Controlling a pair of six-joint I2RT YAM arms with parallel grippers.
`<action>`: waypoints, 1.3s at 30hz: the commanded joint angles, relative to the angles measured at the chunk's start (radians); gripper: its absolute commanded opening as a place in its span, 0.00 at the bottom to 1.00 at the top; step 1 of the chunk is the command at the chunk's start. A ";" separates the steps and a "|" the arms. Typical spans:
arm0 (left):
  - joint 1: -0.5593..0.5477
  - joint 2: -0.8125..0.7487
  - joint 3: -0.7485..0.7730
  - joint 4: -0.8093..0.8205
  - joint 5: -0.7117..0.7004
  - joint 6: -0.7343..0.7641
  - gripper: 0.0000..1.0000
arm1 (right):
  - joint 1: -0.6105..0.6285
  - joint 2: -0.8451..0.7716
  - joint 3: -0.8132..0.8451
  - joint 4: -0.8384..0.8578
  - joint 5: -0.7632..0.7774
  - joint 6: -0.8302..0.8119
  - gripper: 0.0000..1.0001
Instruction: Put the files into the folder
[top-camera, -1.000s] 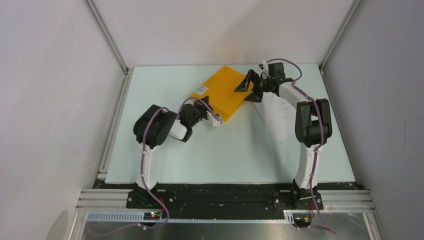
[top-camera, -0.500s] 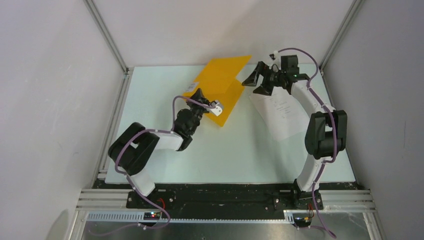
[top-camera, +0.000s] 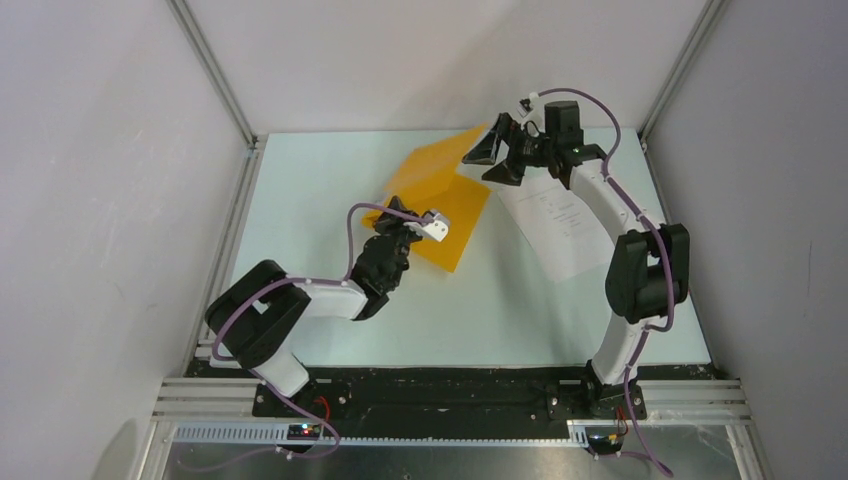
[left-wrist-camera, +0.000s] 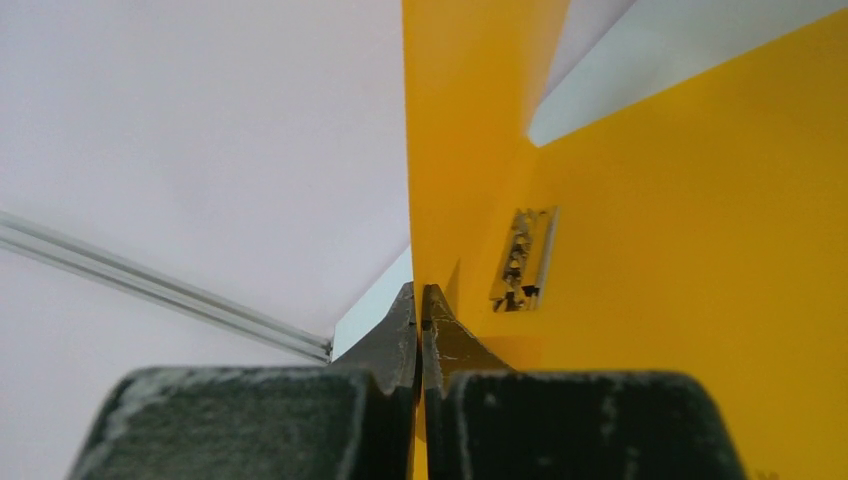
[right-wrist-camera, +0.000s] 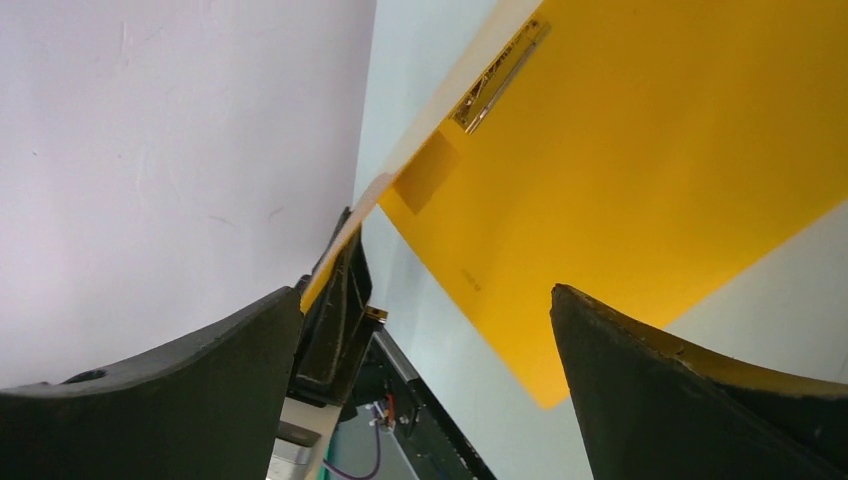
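Note:
The orange-yellow folder (top-camera: 458, 225) lies open at the table's middle back. Its top cover (top-camera: 430, 170) stands raised and tilted. My left gripper (top-camera: 398, 222) is shut on the near-left edge of that raised cover; in the left wrist view the gripper (left-wrist-camera: 420, 295) pinches the cover's edge, with the metal clip bar (left-wrist-camera: 525, 260) just beyond. My right gripper (top-camera: 490, 160) is open and empty by the raised cover's far right corner. In the right wrist view the gripper (right-wrist-camera: 425, 292) faces the lower cover (right-wrist-camera: 640, 150). The files (top-camera: 565, 225), a white printed sheet, lie flat to the folder's right under the right arm.
The pale table (top-camera: 470, 310) is bounded by metal frame rails (top-camera: 215, 75) and grey side walls. The right arm's elbow (top-camera: 645, 270) hangs over the near end of the sheet. The left arm's elbow (top-camera: 255, 320) sits low at the near left.
The left gripper lifted the top cover higher. The folder shifted a little nearer. The right gripper rose by the cover's corner.

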 joint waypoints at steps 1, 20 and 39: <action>-0.029 -0.051 0.007 0.056 -0.047 -0.028 0.00 | 0.025 -0.068 0.012 0.037 0.005 0.059 0.99; 0.040 -0.299 0.240 -0.758 -0.289 -0.977 0.00 | 0.023 -0.077 -0.040 -0.014 -0.087 -0.317 0.95; 0.336 -0.729 -0.087 -1.409 0.129 -2.004 0.00 | 0.329 0.303 0.098 -0.015 0.204 -0.277 0.82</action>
